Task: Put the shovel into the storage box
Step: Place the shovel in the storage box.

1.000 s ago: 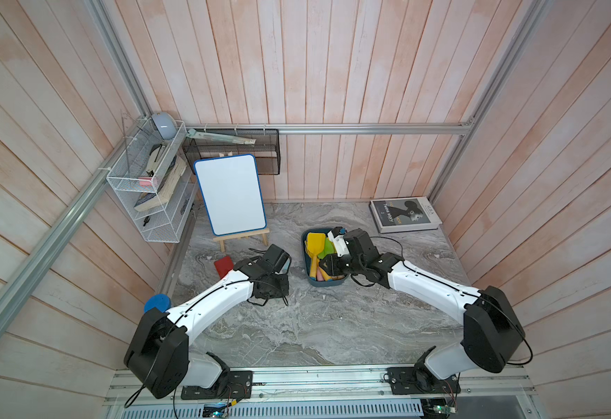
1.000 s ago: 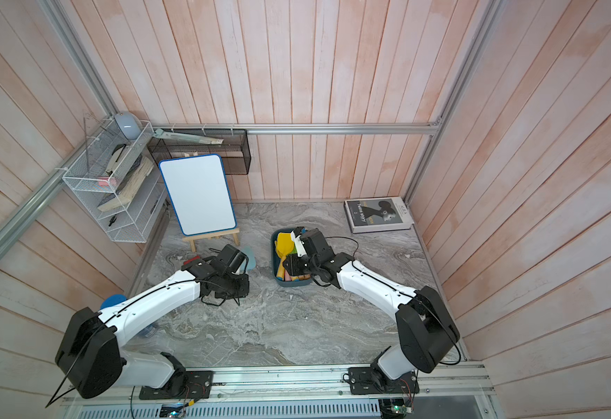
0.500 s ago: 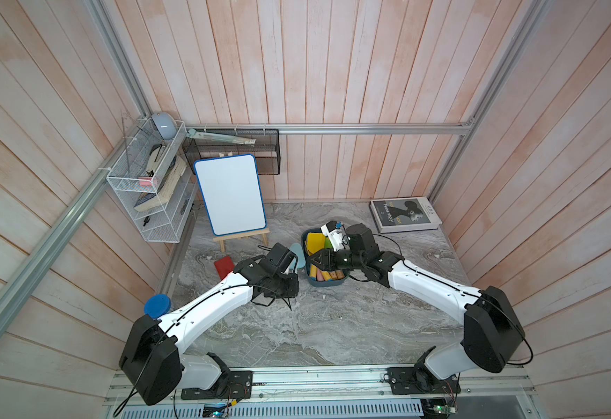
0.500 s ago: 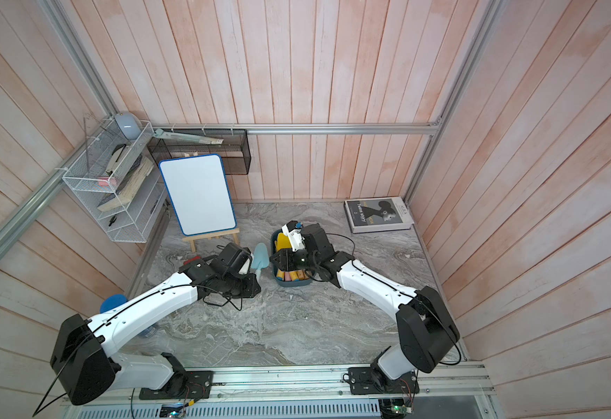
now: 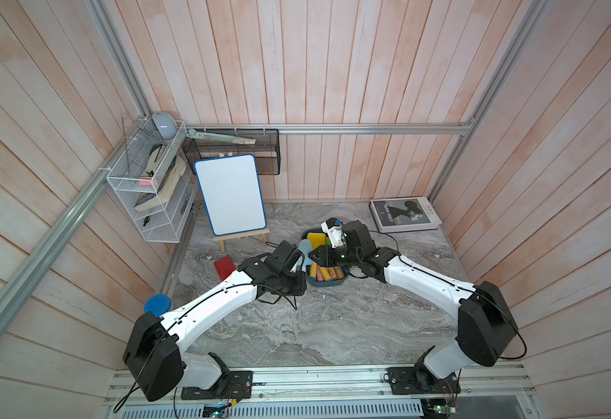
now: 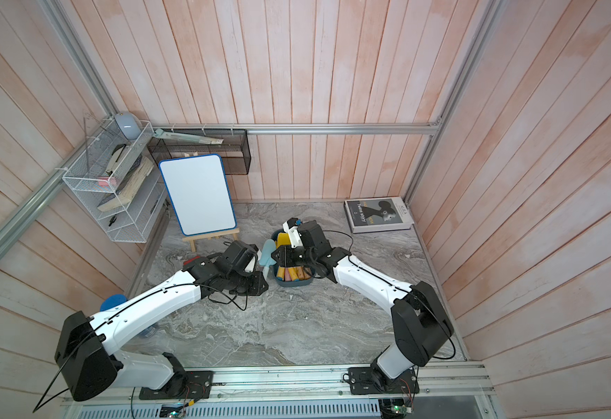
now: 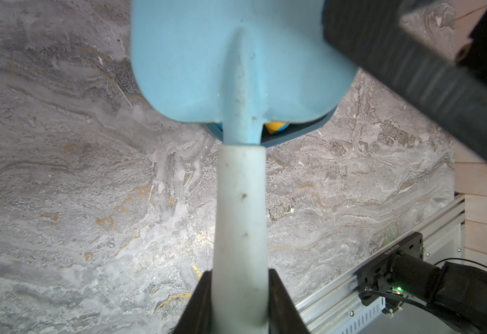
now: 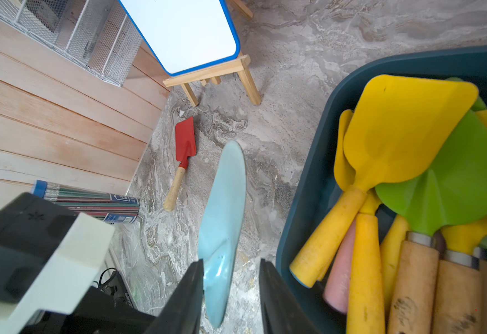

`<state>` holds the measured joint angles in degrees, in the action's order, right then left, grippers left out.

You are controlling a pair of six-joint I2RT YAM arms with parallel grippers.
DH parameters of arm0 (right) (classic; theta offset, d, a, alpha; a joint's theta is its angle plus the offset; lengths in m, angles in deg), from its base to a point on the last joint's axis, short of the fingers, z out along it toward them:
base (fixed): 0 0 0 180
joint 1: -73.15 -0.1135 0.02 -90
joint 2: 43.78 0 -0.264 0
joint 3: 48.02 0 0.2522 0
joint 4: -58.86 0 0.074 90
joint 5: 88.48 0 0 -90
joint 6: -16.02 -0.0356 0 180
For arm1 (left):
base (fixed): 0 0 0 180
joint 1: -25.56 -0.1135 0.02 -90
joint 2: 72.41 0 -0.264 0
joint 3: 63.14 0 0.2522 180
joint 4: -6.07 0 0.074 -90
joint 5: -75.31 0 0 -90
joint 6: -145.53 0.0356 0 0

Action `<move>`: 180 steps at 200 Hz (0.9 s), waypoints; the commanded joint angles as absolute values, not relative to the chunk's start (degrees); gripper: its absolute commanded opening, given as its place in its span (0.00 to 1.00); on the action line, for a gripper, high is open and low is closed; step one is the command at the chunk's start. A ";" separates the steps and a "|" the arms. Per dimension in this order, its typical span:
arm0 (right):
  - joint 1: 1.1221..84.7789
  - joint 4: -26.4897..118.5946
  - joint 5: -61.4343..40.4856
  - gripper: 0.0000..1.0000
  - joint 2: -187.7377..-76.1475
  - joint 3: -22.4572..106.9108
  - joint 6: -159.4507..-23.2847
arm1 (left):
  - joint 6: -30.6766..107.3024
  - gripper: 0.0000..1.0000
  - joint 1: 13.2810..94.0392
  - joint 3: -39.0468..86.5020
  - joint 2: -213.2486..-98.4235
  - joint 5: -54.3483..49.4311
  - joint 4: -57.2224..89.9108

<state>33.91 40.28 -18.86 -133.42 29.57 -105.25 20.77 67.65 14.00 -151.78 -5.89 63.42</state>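
My left gripper is shut on the white handle of a light blue shovel. In both top views the shovel's blade overlaps the left edge of the dark teal storage box. The box holds several yellow, green and wooden-handled shovels. My right gripper is open and straddles the blue blade. One finger is against the blade and the other stands apart from it. The left gripper and the right gripper nearly meet at the shovel.
A red shovel lies on the marble table near the left wall, by a pencil box. Behind stands a whiteboard on an easel. A book lies at the back right. A white wire rack and a black mesh basket hang on the walls.
The left arm has carried the blue shovel right, up to the box's edge. The right gripper has swung from over the box leftwards and now straddles the blade.
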 commanded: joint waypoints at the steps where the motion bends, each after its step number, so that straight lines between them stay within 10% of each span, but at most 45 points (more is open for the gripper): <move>1: 33.51 38.60 -16.93 0.36 -134.52 31.47 -104.22 | 20.55 0.12 68.07 15.34 -151.89 -5.55 61.67; 80: 33.51 38.89 -16.58 0.24 -134.88 30.96 -104.35 | 19.67 0.12 68.85 15.13 -152.10 -5.72 59.83; 126: 33.51 38.92 -15.70 0.00 -134.51 30.82 -104.66 | 19.66 0.13 69.13 15.05 -152.14 -5.64 59.21; 180: 35.71 40.38 -17.09 0.00 -133.48 29.24 -104.39 | 20.02 0.58 69.15 14.27 -151.04 -4.59 57.22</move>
<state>33.97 39.84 -16.34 -134.01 30.14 -106.45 19.17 68.98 14.00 -152.48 -5.69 59.94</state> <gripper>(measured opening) 0.081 0.533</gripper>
